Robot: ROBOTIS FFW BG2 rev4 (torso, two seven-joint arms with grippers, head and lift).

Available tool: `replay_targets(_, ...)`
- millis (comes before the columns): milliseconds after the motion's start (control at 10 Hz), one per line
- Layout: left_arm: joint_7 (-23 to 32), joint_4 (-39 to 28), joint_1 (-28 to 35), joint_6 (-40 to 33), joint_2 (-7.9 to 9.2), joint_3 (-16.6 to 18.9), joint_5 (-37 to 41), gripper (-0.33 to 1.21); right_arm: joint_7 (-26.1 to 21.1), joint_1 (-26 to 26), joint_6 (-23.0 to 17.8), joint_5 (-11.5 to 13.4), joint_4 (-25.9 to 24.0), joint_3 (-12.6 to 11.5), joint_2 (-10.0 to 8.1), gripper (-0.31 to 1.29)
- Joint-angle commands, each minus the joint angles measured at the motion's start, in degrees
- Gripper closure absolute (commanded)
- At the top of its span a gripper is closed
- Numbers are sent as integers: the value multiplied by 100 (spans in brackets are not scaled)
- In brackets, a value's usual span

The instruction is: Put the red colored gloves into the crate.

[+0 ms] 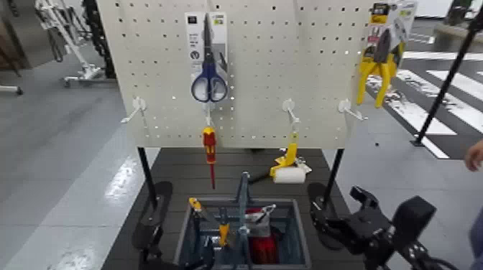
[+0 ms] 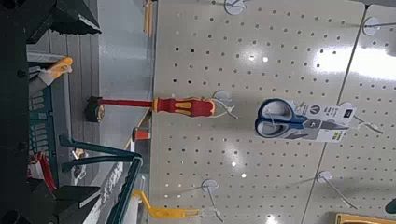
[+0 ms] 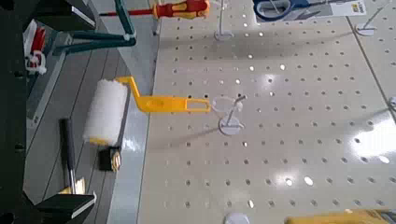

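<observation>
Evidently, with the left gripper and right gripper both open and empty, the red gloves lie inside the crate, probably light, soft and floppy, best pinched through the thick layered cloth near the card.

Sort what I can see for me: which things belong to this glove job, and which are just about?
The job:
- red gloves with a white card, inside the crate
- grey-blue plastic crate
- right claw, open, right of the crate

Just about, hanging:
- blue-handled scissors
- red-and-yellow screwdriver
- white roller, yellow handle
- yellow-handled pliers
</observation>
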Motion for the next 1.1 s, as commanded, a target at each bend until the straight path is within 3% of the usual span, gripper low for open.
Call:
replay_targets(100,0,-8,6,-22,-466,19,0,9,-586,864,-468,317,-519,-157,65,-4)
replay_targets(300,-9,-26,42,-40,-466,54,0,9,-735,1427,-802,633,-713,-394,294,-4)
replay_targets(400,-9,-35,50,-40,-466,72,0,9,-858,1646,-872,633,-783,-438,346,-4)
replay_targets(600,-9,-61,94,-48,-474,116,0,9,-1052,1892,-767,897,-985,-359,267,-3)
replay_targets(1100,-9,-78,130,-48,-483,142,0,9,-1227,1963,-960,1037,-1029,-289,302,-2)
